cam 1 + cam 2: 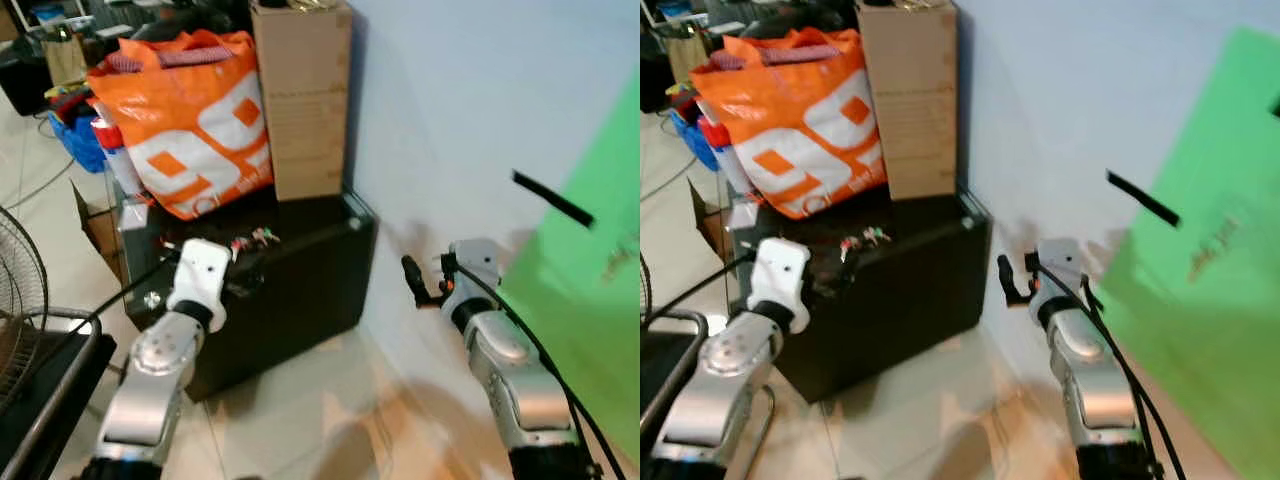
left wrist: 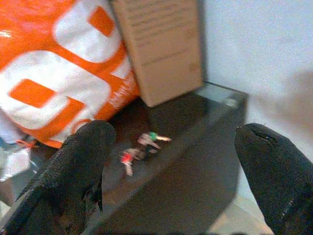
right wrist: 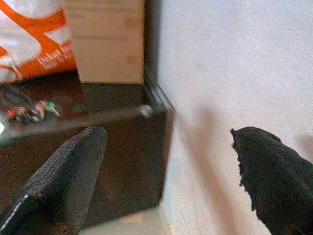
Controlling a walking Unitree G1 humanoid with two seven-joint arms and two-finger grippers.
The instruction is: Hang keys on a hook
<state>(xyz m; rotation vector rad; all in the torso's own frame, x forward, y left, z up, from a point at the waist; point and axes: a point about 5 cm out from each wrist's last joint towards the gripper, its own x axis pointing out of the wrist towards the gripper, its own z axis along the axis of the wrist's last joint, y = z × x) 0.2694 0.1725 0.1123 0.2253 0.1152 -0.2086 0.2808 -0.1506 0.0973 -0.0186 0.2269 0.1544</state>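
A small bunch of keys (image 1: 254, 238) with red and green tags lies on top of a low black cabinet (image 1: 300, 290), in front of an orange bag. My left gripper (image 2: 176, 134) hovers just short of the keys (image 2: 142, 146), its fingers (image 2: 73, 181) spread wide and open, nothing between them. My right gripper (image 1: 415, 282) is held to the right of the cabinet, close to the white wall, also open and empty; its wrist view catches the keys (image 3: 30, 111) off to one side. A short black strip lies flat on the wall by a green panel.
An orange and white shopping bag (image 1: 190, 120) and a tall cardboard box (image 1: 300, 100) stand at the back of the cabinet. A green panel (image 1: 590, 280) leans on the wall at right. A fan (image 1: 20, 300) and clutter are at left. Pale tiled floor (image 1: 300, 420) lies below.
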